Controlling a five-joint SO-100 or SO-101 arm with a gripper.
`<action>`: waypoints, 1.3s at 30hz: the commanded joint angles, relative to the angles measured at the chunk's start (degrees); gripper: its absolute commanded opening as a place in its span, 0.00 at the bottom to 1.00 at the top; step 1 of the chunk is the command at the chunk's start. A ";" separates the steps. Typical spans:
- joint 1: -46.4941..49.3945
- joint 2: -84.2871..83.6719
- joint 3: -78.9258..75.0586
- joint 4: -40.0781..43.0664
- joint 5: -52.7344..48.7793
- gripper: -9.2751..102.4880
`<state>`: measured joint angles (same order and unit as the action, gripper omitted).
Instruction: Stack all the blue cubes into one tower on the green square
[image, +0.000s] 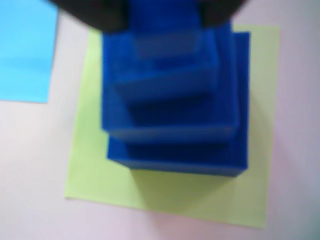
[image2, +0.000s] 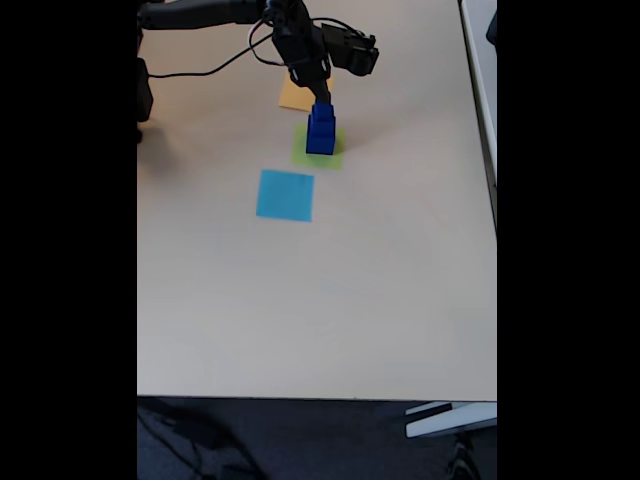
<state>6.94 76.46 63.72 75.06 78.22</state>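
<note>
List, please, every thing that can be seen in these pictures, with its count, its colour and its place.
blue cubes: stacked as one tower; the wrist view shows at least three tiers, the exact count is unclear; dark blue; on the green square.
green square: one, pale lime green, flat on the table under the tower.
light blue square: one, light blue, flat on the table, below and left of the green square in the fixed view.
orange-yellow square: one, orange-yellow, just above the green square in the fixed view, partly behind the arm.
table: one, pale beige.
cable: one, dark, on the table near the arm.
gripper: one, black, at the top of the tower; shut on the top cube.
</note>
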 joint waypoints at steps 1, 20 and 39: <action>0.18 4.83 -3.16 -1.05 0.00 0.09; 0.53 5.01 -1.76 -1.14 0.53 0.11; 0.70 5.19 -1.05 -0.97 0.79 0.13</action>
<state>7.21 76.46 63.72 75.06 78.22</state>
